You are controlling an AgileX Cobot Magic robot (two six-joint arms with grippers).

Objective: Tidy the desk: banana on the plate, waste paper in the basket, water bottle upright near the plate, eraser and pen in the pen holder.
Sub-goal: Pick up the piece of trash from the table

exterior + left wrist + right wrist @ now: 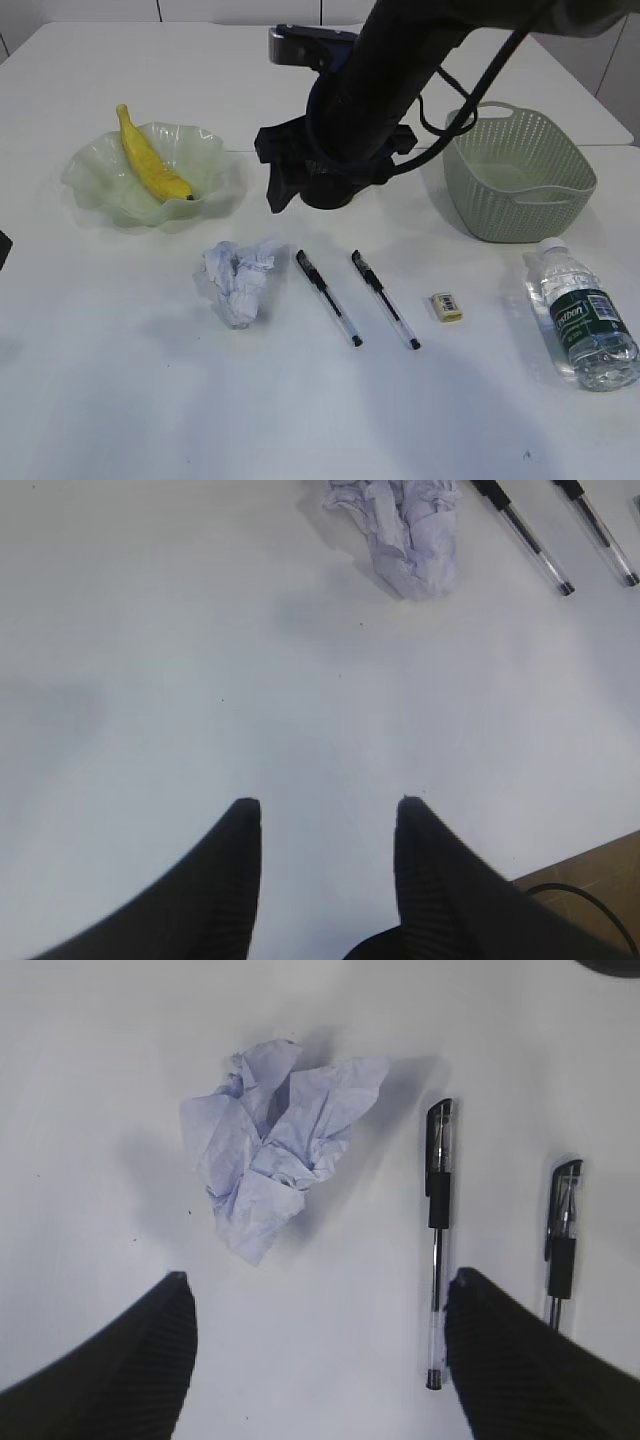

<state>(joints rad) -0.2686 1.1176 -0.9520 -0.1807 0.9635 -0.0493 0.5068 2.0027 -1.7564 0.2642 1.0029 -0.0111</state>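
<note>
A yellow banana (150, 165) lies in the green glass plate (88, 180) at the back left. The crumpled waste paper (238, 276) lies at the middle of the table, with two black pens (327, 298) (385, 300) and a small eraser (446, 306) to its right. The water bottle (585, 322) lies on its side at the right. My right gripper (320, 1275) is open and empty above the table, just short of the paper (275, 1160), with one pen (437, 1240) by its right finger. My left gripper (322, 805) is open and empty over bare table. A black pen holder is partly in view behind my right gripper.
A green plastic basket (520, 175) stands at the back right. My right arm (370, 90) reaches in from the back and blocks the middle rear of the table. The left wrist view shows the table's edge and the floor (600, 865).
</note>
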